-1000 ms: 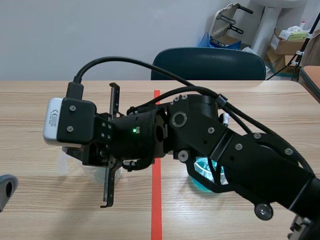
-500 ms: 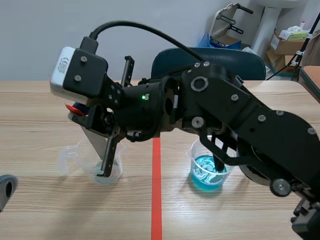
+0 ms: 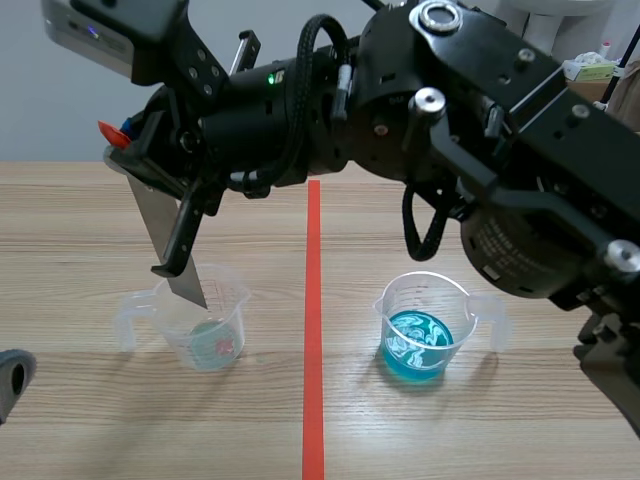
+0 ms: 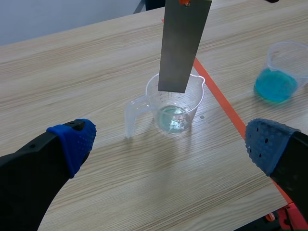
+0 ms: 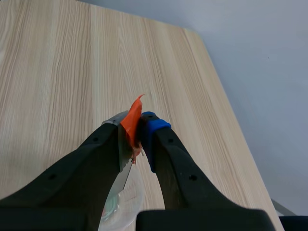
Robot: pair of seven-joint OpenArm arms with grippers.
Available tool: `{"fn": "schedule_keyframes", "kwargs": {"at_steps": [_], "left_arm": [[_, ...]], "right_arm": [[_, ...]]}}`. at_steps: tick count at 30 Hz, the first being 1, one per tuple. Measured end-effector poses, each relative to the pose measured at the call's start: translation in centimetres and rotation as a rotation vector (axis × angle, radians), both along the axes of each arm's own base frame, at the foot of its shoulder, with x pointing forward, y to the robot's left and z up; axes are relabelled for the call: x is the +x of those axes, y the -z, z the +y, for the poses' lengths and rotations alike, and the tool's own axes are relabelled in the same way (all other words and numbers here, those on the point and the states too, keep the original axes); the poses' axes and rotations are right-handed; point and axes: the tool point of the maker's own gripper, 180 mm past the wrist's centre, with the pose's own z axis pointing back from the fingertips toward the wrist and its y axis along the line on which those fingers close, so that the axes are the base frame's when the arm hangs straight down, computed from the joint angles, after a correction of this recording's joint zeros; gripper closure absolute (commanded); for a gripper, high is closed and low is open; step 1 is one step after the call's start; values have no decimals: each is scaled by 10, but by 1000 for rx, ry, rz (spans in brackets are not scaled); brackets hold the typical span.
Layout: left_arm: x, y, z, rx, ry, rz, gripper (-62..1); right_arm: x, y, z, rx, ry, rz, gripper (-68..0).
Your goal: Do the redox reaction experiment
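Note:
A clear beaker (image 3: 205,322) with a little pale liquid stands left of the red tape line. A second beaker (image 3: 425,325) holding blue liquid stands right of the line. My right arm crosses high over the table, and its gripper (image 3: 128,142) is shut on the orange-taped top of a grey metal strip (image 3: 155,215). The strip hangs tilted, its lower end just over the pale beaker's mouth. In the right wrist view the gripper (image 5: 135,130) pinches the orange tape (image 5: 131,121), with the beaker (image 5: 122,208) below. My left gripper (image 4: 171,139) stands open, short of the pale beaker (image 4: 175,103).
The blue beaker (image 4: 284,72) stands ahead and to the right of my left gripper. A dark chair (image 3: 520,120) stands behind the table's far edge, mostly hidden by the right arm. Boxes (image 3: 580,85) sit on the floor at the back right.
My right arm has risen and carried the metal strip upward. The strip's lower end has come out of the pale beaker and now hangs just above its rim.

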Motion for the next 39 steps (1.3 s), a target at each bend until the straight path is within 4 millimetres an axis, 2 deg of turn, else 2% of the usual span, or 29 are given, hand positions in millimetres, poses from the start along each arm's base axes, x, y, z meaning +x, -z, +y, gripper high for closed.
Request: {"fn": "schedule_keyframes", "kwargs": {"at_steps": [8, 16, 39], "left_arm": [[0, 0, 0, 0, 0, 0, -623], [0, 0, 0, 0, 0, 0, -623], [0, 0, 0, 0, 0, 0, -623]], "right_arm": [[-11, -37, 3, 23, -18, -18, -8], [-11, -66, 4, 62, -23, -26, -8], [-8, -64, 3, 33, -12, -30, -8]]}}
